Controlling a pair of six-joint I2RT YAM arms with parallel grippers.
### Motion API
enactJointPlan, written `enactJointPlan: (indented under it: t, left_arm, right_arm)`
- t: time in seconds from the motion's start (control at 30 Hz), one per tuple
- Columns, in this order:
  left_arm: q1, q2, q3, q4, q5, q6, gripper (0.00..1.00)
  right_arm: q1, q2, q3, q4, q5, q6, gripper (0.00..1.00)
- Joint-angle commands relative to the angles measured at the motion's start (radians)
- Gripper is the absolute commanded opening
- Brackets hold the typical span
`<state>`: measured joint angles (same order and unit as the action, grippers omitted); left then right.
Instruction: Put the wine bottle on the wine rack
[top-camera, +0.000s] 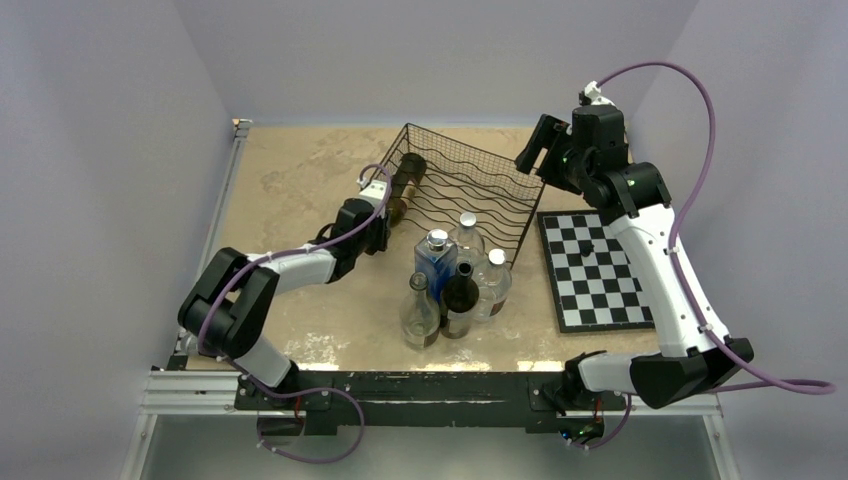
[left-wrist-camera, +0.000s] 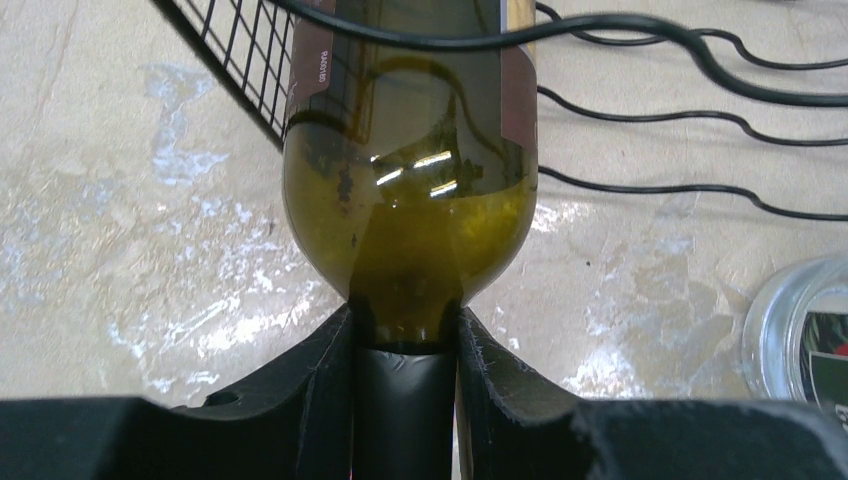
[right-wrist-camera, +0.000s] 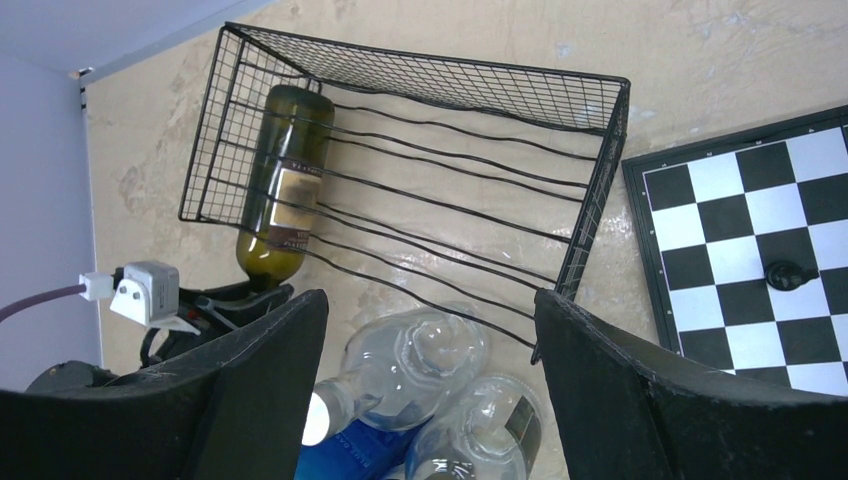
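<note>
The olive-green wine bottle (top-camera: 401, 187) lies base-first in the leftmost cradle of the black wire wine rack (top-camera: 470, 160). My left gripper (top-camera: 374, 215) is shut on the bottle's black-foiled neck (left-wrist-camera: 404, 390) at the rack's near-left edge. The right wrist view shows the bottle (right-wrist-camera: 285, 190) under the wavy wires of the rack (right-wrist-camera: 590, 140). My right gripper (top-camera: 535, 152) is open and empty, held above the rack's far right corner. In its own view the right gripper (right-wrist-camera: 430, 370) frames clear bottles below.
A cluster of several bottles (top-camera: 455, 275), clear, blue and dark, stands just in front of the rack. A black-and-white chessboard (top-camera: 592, 270) with one dark piece (top-camera: 587, 246) lies to the right of the rack.
</note>
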<state>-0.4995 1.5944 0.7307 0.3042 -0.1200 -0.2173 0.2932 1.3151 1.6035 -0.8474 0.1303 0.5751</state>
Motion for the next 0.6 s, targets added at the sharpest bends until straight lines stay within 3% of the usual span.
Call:
enactJointPlan:
  t: [0.0, 0.17, 0.57]
  left_arm:
    - [0.004, 0.016, 0.114, 0.182, -0.014, -0.016, 0.0]
    - [0.006, 0.061, 0.185, 0.076, 0.019, -0.04, 0.0]
    - [0.009, 0.15, 0.237, 0.016, 0.062, -0.104, 0.0]
  right_arm:
    - [-0.006, -0.021, 0.028, -0.001, 0.0, -0.01, 0.8]
    - [-0.005, -0.035, 0.018, -0.003, 0.018, -0.017, 0.8]
    - [-0.006, -0.057, 0.002, -0.009, 0.033, -0.02, 0.8]
